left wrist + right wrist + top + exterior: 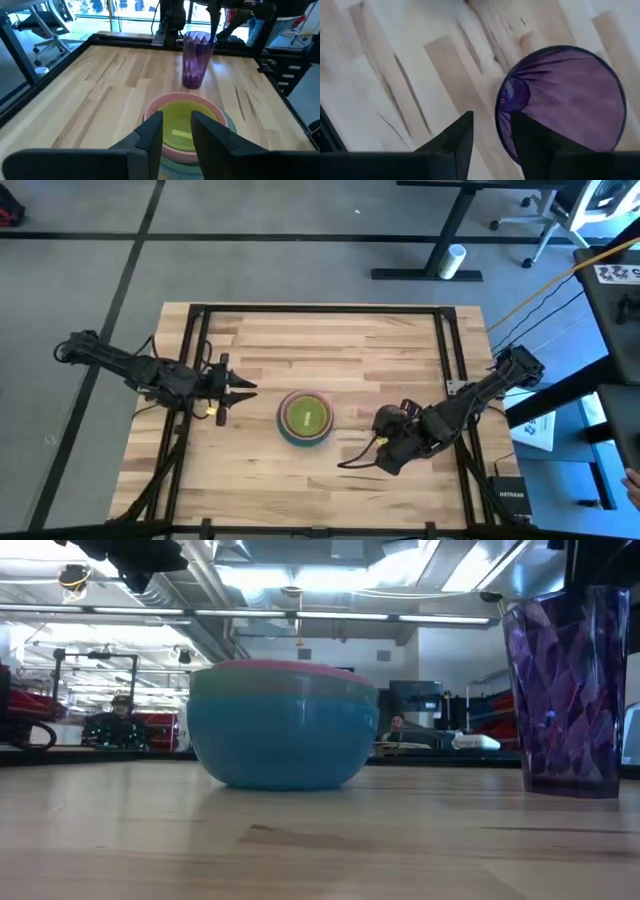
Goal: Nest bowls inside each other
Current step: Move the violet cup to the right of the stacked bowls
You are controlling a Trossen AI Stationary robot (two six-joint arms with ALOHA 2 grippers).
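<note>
Bowls first: one nested stack (305, 418) sits near the middle of the wooden table (330, 340). From above I count a blue bowl (280, 740) outermost, a pink bowl (165, 105) inside it, and a lime-green bowl (187, 117) inside that. One dark purple vessel (196, 57), tall and faceted like a tumbler, stands upright on its own, near the stack on the right arm's side.

Two arms are at work. The left gripper (176, 117) hangs just beside the stack, angled down toward it, with its fingers parted and nothing between them. The right arm is bent down over the purple vessel; the right gripper (491, 116) has its fingers apart, one outside the wall and one over the hollow, with the rim in the gap and not visibly pinched.

A dark box (510, 498) by the table's corner bears white lettering, too small to read.
</note>
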